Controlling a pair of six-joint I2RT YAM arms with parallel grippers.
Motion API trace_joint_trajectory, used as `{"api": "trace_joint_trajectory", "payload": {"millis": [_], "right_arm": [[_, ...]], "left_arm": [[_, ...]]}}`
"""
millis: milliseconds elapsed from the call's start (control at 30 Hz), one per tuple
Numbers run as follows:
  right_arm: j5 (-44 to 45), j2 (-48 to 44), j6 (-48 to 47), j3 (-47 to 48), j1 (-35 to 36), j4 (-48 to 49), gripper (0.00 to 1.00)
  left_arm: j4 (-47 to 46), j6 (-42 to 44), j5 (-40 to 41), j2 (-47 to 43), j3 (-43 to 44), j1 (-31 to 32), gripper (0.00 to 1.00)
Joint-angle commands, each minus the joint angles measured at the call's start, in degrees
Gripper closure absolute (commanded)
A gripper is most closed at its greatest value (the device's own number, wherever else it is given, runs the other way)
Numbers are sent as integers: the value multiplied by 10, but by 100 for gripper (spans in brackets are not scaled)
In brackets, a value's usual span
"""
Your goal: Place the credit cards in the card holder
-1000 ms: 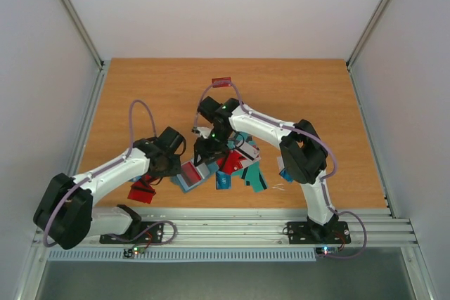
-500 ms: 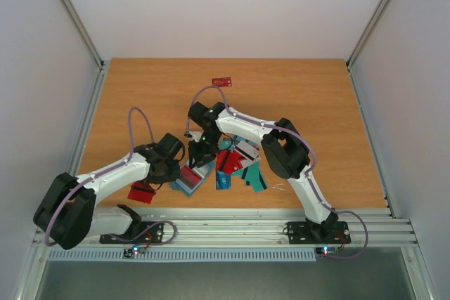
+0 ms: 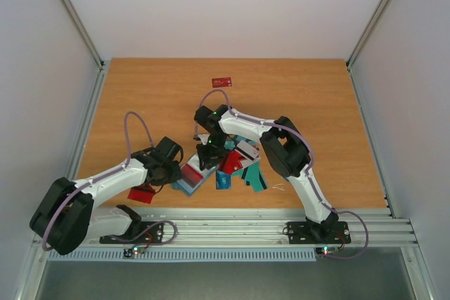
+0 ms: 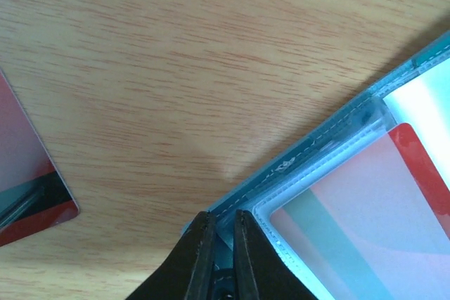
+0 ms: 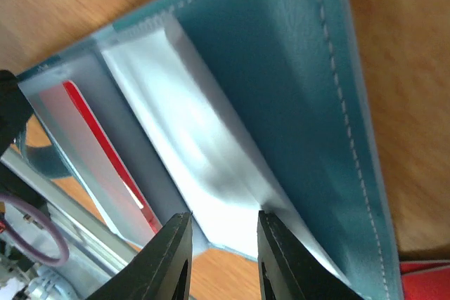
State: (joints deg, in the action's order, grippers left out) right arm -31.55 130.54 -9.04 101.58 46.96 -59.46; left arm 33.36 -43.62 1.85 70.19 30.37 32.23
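Between the 2 pincers, on the desk (image 3: pixel 140 89), lies the card holder (image 3: pixel 186 183). It is spread open, and its long axis seems to run from the left pincer (image 4: pixel 222 217) towards the right pincer (image 5: pixel 223 219). The left pincer is at the holder's near-left corner, its jaws drawn narrow and pinching the stitched teal edge. The right pincer comes down on the holder's far end. Its jaws stand partly apart, astride a pale inner pocket leaf, and I cannot tell whether they press it yet.

The coming move, I judge, turns on this: the loose credit cards (image 3: pixel 242 166) lie heaped just right of the holder, on the right arm's side. That makes the right arm the nearer one to fetch a card while the left pins the holder.

1 red card (image 3: pixel 143 192) lies left of the holder, and another (image 3: pixel 222 81) well beyond it. From above, the right wrist covers much of the holder. The heap overlaps too much to count. The pocket mouth itself is hard to make out.
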Motion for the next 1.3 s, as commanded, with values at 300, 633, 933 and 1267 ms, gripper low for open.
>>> {"api": "trace_joint_trajectory", "payload": {"millis": [300,633,933,1267], "right_arm": [[53,-67,29,-99,-43,9,74],[57,-122,8,-79,-45,-3,65],[99,-116,-9,-44,-16,-31,57],[153,-75,-21,-2,32,-59,43]], "left_arm": [[-144,60,-57,110,33,2,88],[-198,102,-100,174,69,2,88],[-209,115,-114,167,64,2,88],[-219,111,-125,166,60,2,88]]}}
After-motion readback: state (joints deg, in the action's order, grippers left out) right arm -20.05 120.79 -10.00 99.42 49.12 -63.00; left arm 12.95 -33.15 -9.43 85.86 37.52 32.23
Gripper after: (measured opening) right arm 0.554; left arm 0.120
